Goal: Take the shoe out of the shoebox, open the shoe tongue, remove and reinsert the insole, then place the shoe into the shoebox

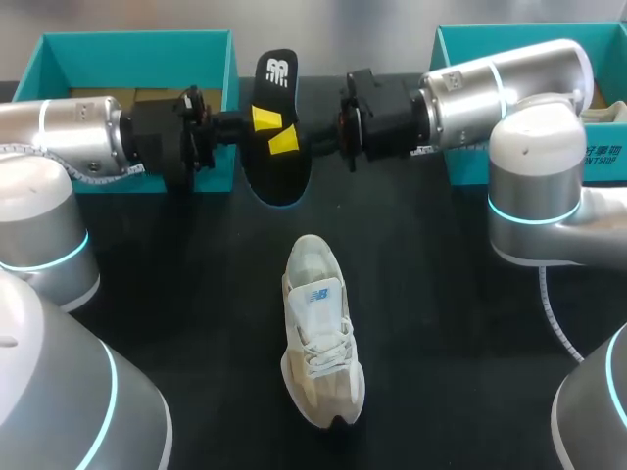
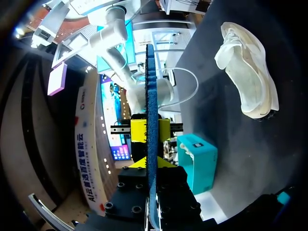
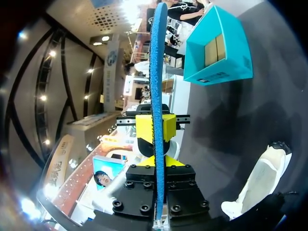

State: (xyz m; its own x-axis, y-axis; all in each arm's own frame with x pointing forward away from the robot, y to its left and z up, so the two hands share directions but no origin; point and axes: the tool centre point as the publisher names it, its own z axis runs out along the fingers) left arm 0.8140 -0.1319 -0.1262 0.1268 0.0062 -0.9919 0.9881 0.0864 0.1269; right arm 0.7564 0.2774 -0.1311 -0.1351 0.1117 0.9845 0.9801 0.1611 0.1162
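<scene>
Left pincer (image 2: 150, 131) and right pincer (image 3: 156, 127) are both pinching the insole (image 1: 277, 171); one should be releasing before angling it into the shoe (image 1: 318, 333)

- The shoe (image 1: 321, 333) is soft, pale cloth with a net-like weave and cloth laces. Its sole looks smooth and rubbery.
- The insole (image 1: 276, 127) has a smooth, matt black face. In the wrist views its thin edge looks blue and fuzzy.
- The table (image 1: 451, 323) top is black and matt, a bit like felt.
- The left shoebox (image 1: 137, 44) and right shoebox (image 1: 470, 34) look like matt teal card.
- The left arm (image 1: 69, 137) and right arm (image 1: 509, 83) have smooth, shiny silver shells.
- The left gripper (image 2: 150, 130) and right gripper (image 3: 156, 127) have matt black bodies and smooth yellow tips.
</scene>
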